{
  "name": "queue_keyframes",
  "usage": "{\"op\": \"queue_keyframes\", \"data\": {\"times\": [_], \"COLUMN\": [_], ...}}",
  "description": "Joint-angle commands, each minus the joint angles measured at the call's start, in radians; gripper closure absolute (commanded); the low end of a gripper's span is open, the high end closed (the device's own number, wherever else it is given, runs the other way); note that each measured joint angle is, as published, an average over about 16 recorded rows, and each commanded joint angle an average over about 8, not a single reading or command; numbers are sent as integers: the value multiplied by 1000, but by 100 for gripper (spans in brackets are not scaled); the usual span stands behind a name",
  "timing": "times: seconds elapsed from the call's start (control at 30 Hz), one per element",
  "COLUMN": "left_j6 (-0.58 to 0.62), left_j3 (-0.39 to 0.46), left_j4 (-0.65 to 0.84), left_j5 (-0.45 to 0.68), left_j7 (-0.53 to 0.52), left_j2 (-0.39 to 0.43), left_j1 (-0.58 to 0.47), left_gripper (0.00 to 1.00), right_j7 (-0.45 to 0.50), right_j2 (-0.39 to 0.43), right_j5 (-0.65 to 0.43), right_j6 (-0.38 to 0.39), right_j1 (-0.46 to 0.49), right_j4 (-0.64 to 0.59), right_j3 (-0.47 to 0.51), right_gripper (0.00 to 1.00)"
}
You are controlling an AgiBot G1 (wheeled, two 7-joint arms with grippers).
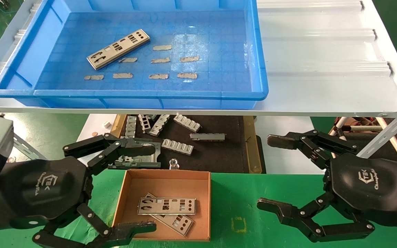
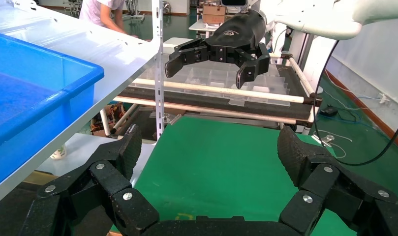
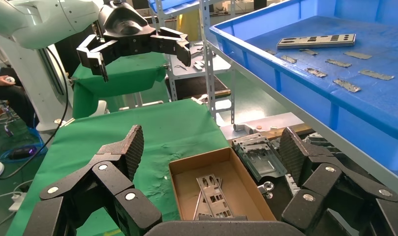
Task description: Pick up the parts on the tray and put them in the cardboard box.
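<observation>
Thin flat silver plate (image 1: pixel 118 51) at eleven o'clock in the big blue plastic tray (image 1: pixel 257 51); our left gripper (image 1: pixel 134 187) and right gripper (image 1: pixel 271 174), jaws apart and empty, may skid it.

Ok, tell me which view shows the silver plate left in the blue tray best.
The head view: the thin silver metal plate lies fully visible from above, cutouts clear, on the bright blue plastic tray's floor. The right wrist view catches it at a low angle, far off. The left wrist view shows only the tray's corner, not the plate.
</observation>
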Motion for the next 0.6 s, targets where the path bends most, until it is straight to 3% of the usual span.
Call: {"op": "queue_keyframes", "data": {"times": [0.03,0.6], "left_j6": [0,-2], "left_j3": [1,2], "left_j4": [0,2], "left_j5": [0,2], "left_j7": [0,1], "left_j2": [0,1], "left_j1": [0,-1], "left_gripper": [0,0], "right_j7": [0,0], "right_j2": [0,0], "right_j5": [0,0], "right_j6": [0,0], "right_j1": [0,0], "right_j4": [0,0], "right_j3": [0,0], "right_gripper": [0,0]}}
